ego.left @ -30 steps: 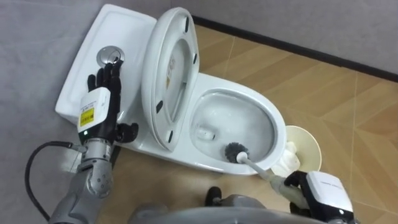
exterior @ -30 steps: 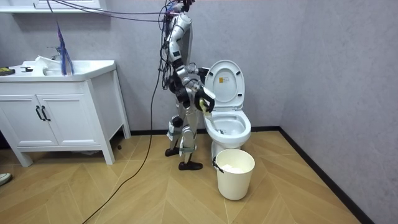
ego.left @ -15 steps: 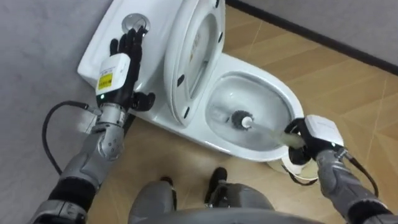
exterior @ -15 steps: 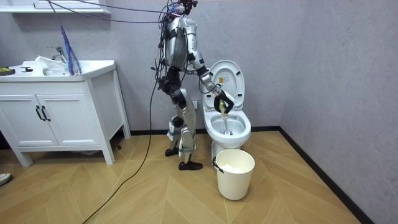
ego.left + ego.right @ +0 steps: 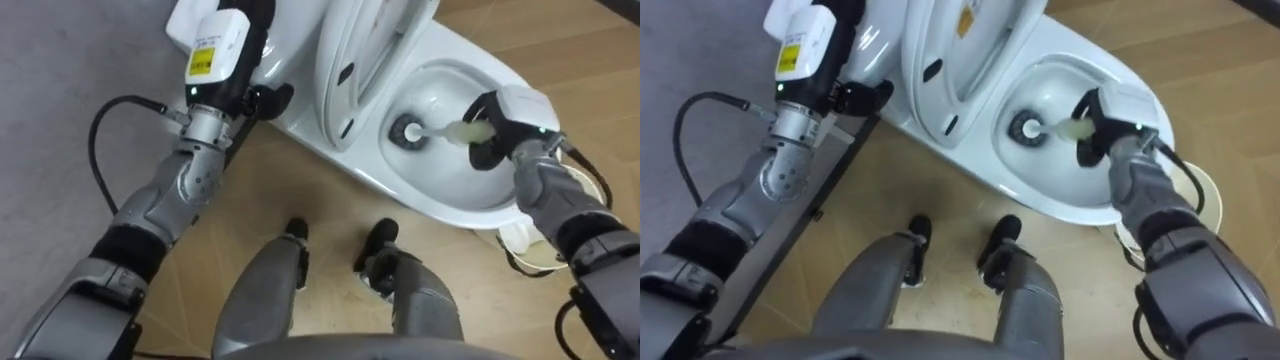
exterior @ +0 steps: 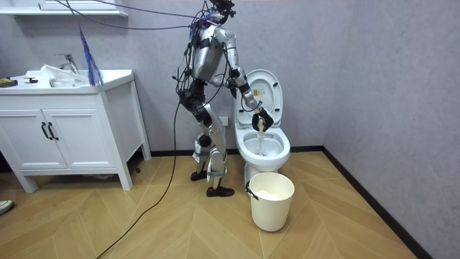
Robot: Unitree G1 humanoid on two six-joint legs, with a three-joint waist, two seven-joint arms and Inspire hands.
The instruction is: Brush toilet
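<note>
Herringbone wooden floor point(image 6: 180, 223) underfoot, and it's carrying everything. The white toilet point(image 6: 282, 155) stands on it against the back wall, lid up. Just in front of the bowl, a cream bucket point(image 6: 272, 205) stands upright on the boards. Over at the room view's left, a white cabinet point(image 6: 65, 137) stands on the floor against the same wall, well apart from the toilet, and its countertop point(image 6: 108, 75) carries a tap point(image 6: 68, 61). The robot stands between cabinet and toilet, feet close by the toilet's base.
</note>
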